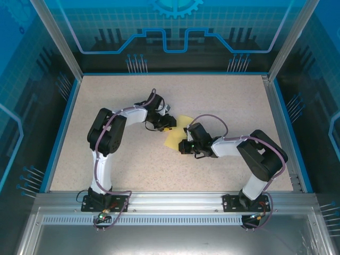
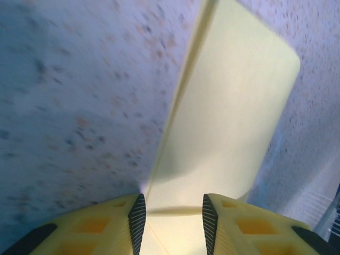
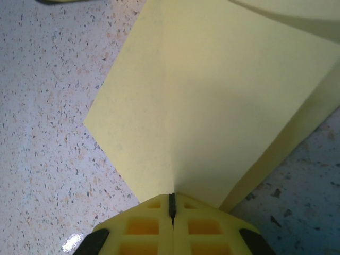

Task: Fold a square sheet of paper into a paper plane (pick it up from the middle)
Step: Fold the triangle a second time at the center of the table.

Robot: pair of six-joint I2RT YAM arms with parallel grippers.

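The right pincer (image 3: 171, 204) was clamped on the thin yellow creased sheet of paper (image 1: 177, 139) at its five o'clock corner. The left pincer (image 2: 171, 212) stood parted astride its eleven o'clock edge.

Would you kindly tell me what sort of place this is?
Probably a robot test cell: left arm and right arm bolted to an aluminium rail, on a speckled table enclosed by blue printed panels.

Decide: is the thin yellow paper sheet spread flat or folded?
Partly folded: the yellow paper sheet shows a crease, and one flap lifts off the speckled table.
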